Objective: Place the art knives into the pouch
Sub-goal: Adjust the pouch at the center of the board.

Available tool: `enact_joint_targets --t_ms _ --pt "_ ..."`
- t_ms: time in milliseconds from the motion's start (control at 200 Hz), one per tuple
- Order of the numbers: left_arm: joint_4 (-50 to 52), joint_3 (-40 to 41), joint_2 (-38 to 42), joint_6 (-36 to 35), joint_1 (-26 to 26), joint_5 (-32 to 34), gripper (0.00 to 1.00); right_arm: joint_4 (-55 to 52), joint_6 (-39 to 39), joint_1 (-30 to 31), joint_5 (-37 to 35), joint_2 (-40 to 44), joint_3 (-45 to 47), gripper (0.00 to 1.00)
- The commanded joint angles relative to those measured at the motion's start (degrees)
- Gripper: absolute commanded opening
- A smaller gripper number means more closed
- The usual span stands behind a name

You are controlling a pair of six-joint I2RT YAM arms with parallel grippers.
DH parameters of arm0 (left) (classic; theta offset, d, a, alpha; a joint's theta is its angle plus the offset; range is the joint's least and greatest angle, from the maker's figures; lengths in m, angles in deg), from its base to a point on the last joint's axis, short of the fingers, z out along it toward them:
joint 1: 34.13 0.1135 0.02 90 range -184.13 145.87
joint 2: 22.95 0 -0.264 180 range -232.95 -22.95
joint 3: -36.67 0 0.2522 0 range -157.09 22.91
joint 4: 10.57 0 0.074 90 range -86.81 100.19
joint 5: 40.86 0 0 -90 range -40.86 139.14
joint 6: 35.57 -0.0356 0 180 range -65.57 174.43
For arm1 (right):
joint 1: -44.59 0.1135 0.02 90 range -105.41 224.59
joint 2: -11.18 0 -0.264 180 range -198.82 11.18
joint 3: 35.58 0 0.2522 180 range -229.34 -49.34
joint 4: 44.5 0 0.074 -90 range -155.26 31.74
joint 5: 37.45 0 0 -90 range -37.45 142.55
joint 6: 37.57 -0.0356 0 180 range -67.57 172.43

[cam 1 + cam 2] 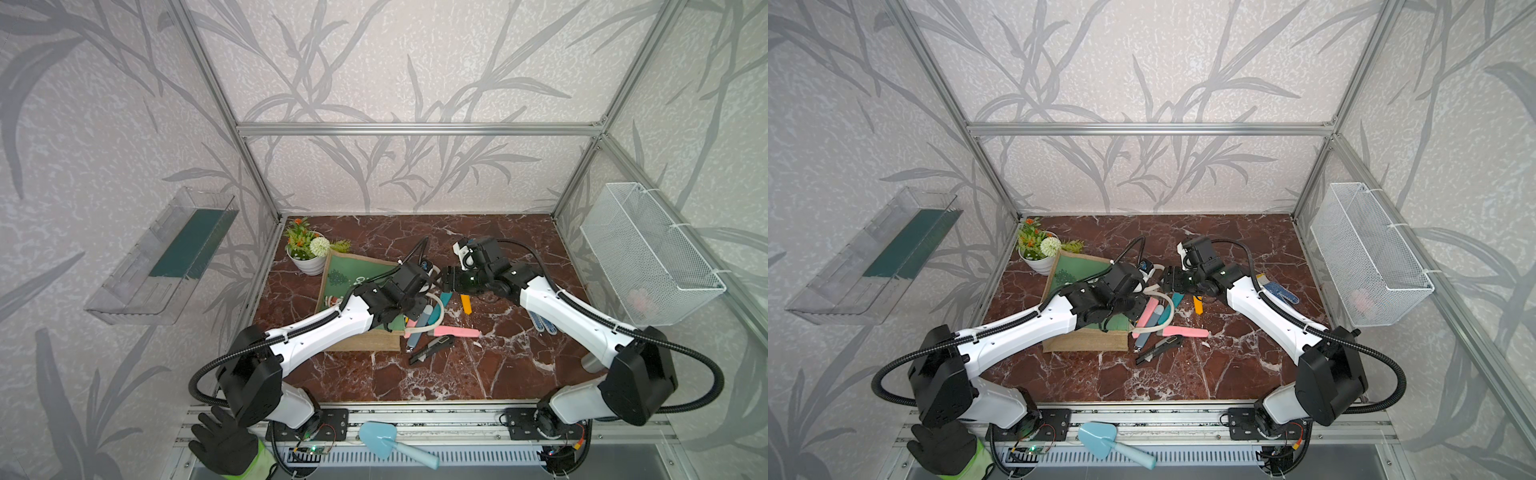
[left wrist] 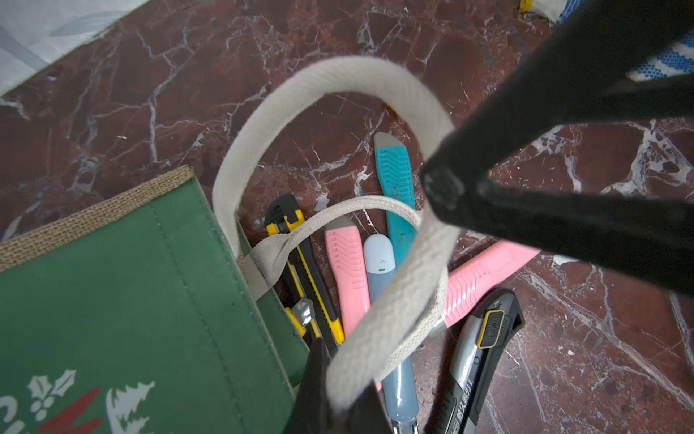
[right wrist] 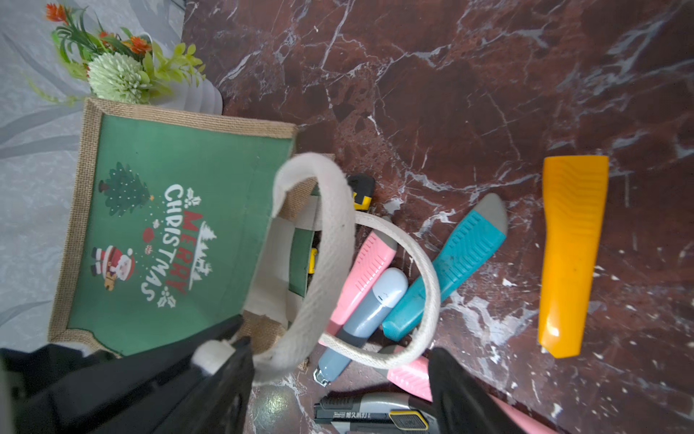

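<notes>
The pouch point(image 1: 345, 274) point(image 3: 180, 233) lies on its side on the marble, green "Merry Christmas" panel up, mouth toward the knives. My left gripper point(image 2: 338, 406) point(image 1: 422, 297) is shut on its white handle point(image 2: 398, 293). My right gripper point(image 3: 340, 357) point(image 1: 444, 280) hangs open just past that loop, gripping nothing. Several art knives lie at the mouth: a pink one point(image 3: 370, 266), a blue-grey one point(image 3: 370, 312), a teal one point(image 3: 450, 263), a second pink one point(image 1: 457, 331) and a black-grey one point(image 1: 432, 349). A yellow-black one point(image 2: 300, 263) pokes out of the mouth. An orange one point(image 3: 571, 255) lies apart.
A potted plant point(image 1: 309, 249) stands behind the pouch. A blue-white glove point(image 1: 542, 324) lies under the right arm. A white wire basket point(image 1: 648, 257) hangs on the right wall, a clear shelf point(image 1: 166, 257) on the left. A blue trowel point(image 1: 386, 442) rests on the front rail.
</notes>
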Motion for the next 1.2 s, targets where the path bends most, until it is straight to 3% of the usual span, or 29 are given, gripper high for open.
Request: enact_joint_targets --t_ms 0,85,160,250,420,1194 --pt "3.1 -4.8 2.6 0.5 0.3 5.7 0.00 -0.1 -1.0 -0.3 -3.0 2.7 2.3 0.77" --pt "5.3 -6.9 2.5 0.4 0.2 7.8 0.00 1.5 -1.8 -0.3 -3.1 2.4 4.4 0.75" --pt "6.2 -7.8 2.9 0.3 0.3 9.5 0.00 3.9 -3.7 -0.4 -3.1 0.8 6.9 0.67" --pt "6.4 -8.2 4.0 0.7 0.3 11.1 0.00 5.5 -4.0 -0.4 -2.6 -2.4 7.9 0.64" --pt "6.1 -8.4 6.7 -0.1 0.3 9.9 0.00 8.2 -3.8 -0.5 -1.9 -7.9 7.3 0.60" --pt "-2.3 0.3 22.3 -0.6 0.4 12.8 0.00 11.9 -7.1 -1.2 -0.3 -23.0 -0.3 0.57"
